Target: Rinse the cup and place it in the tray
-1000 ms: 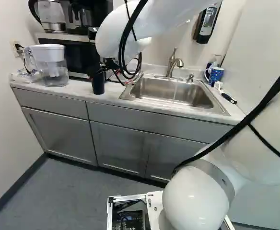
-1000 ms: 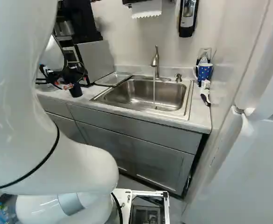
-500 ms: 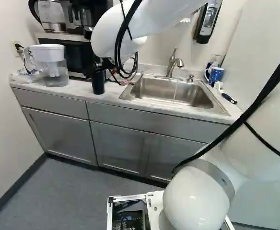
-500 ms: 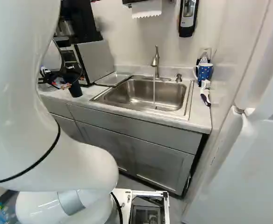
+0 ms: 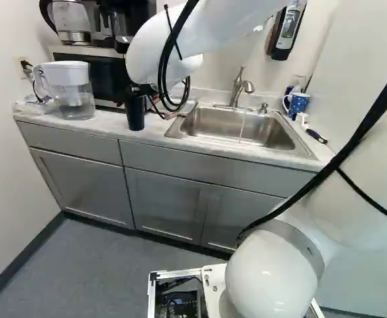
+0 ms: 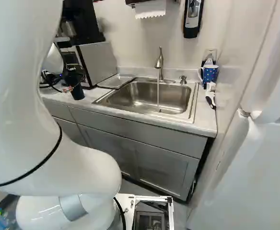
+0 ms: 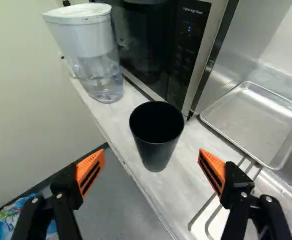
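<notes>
a: what is the gripper doing?
b: its 2 orange-padded fingers are standing wide apart, holding nothing.

a: and the black cup?
b: it's standing upright on the countertop, just ahead of the gripper and between the lines of its fingers, touching neither.

a: what's sitting around it?
b: the microwave is standing just behind it, and the water filter pitcher is standing near. the metal tray is lying empty between the microwave and the sink.

a: is the faucet running?
b: yes, a thin stream of water is falling into the sink. past it, a blue dotted mug is standing by the wall.
</notes>
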{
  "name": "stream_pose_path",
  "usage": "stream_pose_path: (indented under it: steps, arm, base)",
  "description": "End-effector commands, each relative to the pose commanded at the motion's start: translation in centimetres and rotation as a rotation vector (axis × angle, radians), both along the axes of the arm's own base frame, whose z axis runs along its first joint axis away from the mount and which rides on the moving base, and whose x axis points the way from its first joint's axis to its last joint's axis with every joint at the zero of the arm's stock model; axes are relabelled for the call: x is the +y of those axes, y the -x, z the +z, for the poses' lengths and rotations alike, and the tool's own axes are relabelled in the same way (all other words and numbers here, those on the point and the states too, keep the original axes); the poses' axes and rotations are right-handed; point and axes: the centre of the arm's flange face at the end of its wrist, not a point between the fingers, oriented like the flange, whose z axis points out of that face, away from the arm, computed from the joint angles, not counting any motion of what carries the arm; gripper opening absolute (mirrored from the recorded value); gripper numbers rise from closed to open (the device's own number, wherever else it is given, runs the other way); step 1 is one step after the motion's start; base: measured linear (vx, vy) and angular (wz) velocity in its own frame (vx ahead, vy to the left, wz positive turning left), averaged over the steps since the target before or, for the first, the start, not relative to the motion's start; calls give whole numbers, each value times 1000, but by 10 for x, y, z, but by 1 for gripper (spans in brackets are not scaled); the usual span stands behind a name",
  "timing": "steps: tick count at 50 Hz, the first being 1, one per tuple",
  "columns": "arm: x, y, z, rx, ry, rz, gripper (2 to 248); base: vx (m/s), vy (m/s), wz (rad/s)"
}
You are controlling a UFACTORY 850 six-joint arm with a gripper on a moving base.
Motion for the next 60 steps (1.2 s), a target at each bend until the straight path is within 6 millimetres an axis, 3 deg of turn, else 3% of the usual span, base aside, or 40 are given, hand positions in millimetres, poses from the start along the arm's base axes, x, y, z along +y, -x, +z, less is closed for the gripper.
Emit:
stream_pose_path:
  steps: [14, 60]
  arm:
    - [2, 4, -11, -31, -20, 9, 247]
    - [13, -12, -43, -127, -82, 9, 247]
  base:
    - [0, 0, 0]
    - [0, 0, 0]
